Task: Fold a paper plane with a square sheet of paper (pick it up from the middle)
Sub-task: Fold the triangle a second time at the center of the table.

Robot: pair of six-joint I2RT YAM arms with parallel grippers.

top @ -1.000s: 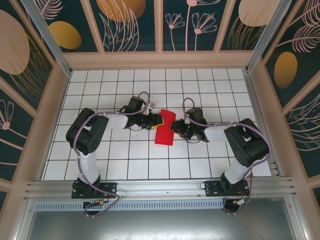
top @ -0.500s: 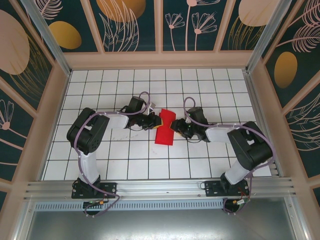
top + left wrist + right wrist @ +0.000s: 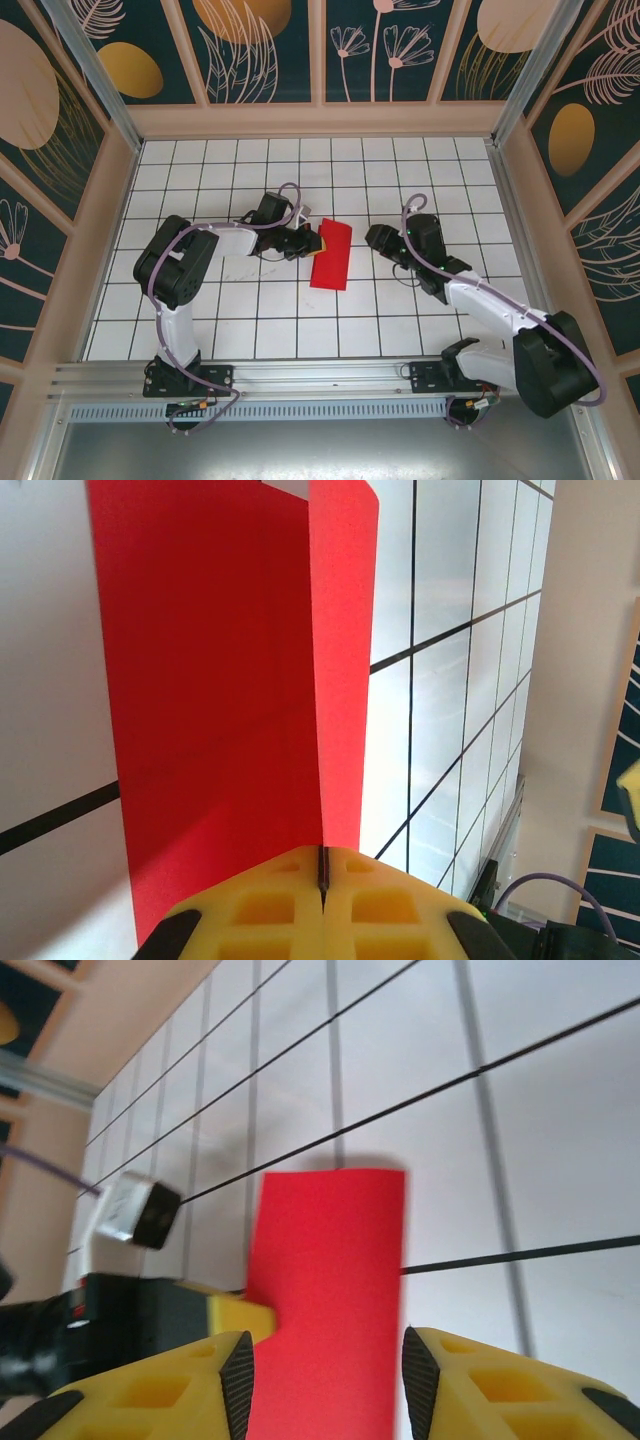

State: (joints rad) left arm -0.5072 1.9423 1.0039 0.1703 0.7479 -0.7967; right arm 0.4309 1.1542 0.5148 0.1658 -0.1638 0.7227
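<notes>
Past the arm bases, on the white grid table: red square sheet of paper, folded to a narrow strip, near table centre, long axis roughly 6 to 12 o'clock. Farther up, at its 9 o'clock edge, left gripper clamped on the sheet, yellow fingers pressed together on a raised flap. At 3 o'clock, not touching the paper, right gripper with jaws apart, empty
</notes>
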